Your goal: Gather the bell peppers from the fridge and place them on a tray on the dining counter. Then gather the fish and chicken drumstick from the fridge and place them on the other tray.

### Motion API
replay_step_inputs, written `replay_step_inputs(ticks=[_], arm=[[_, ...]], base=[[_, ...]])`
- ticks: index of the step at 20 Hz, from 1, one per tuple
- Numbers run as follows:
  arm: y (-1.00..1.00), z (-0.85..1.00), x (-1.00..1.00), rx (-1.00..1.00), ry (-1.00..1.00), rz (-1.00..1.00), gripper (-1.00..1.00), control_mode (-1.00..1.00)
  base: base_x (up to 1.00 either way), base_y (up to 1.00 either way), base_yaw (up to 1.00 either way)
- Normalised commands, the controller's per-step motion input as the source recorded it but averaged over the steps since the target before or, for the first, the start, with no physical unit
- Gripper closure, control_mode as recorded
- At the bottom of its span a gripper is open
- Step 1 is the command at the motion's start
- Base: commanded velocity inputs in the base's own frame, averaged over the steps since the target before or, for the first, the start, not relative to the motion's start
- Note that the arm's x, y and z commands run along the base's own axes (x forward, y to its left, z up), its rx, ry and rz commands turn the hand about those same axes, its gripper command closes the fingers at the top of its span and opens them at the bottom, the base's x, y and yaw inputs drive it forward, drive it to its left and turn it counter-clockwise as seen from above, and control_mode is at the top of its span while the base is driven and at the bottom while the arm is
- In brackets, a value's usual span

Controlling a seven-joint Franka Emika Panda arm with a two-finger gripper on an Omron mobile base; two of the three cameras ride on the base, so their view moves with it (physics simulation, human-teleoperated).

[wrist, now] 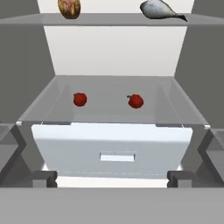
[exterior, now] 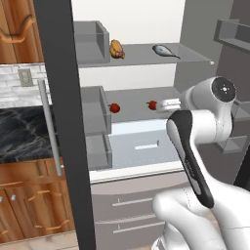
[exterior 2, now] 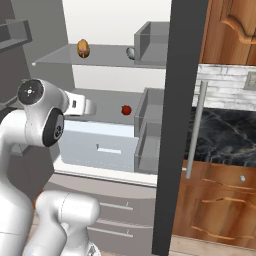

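Open grey fridge (wrist: 113, 57) amid brown wooden cabinets (exterior: 29, 205) and a black marble bench (exterior 2: 225, 142). Two small round red bell peppers (wrist: 80, 99) (wrist: 136, 101) well apart on the middle glass shelf (wrist: 111, 87); golden-brown chicken drumstick (wrist: 69, 8) left and grey fish (wrist: 159, 9) right on the upper shelf (wrist: 109, 19). Gripper (wrist: 111, 177) spread wide, empty, near the white drawer (wrist: 113, 148).

Above the gripper (wrist: 112, 178), your hand view crops the drumstick (wrist: 69, 8) at the top edge; the fish (exterior 2: 130, 52) sits half-hidden behind a bin (exterior 2: 150, 42) in the right base view.
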Motion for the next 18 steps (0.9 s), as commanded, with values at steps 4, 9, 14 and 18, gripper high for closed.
replay_step_inputs(ticks=[4, 9, 14, 18], arm=[[0.0, 0.13, 0.0, -0.04, 0.0, -0.02, -1.0, -1.0], [0.0, 0.01, 0.0, -0.01, 0.0, 0.0, -1.0, 1.0], [0.0, 0.0, 0.0, 0.0, 0.0, 0.0, -1.0, 1.0], [0.0, 0.0, 0.0, 0.0, 0.0, 0.0, -1.0, 1.0]], base=[[0.0, 0.0, 0.0], [0.01, 0.0, 0.0], [0.2, 0.0, 0.0], [0.4, 0.0, 0.01]])
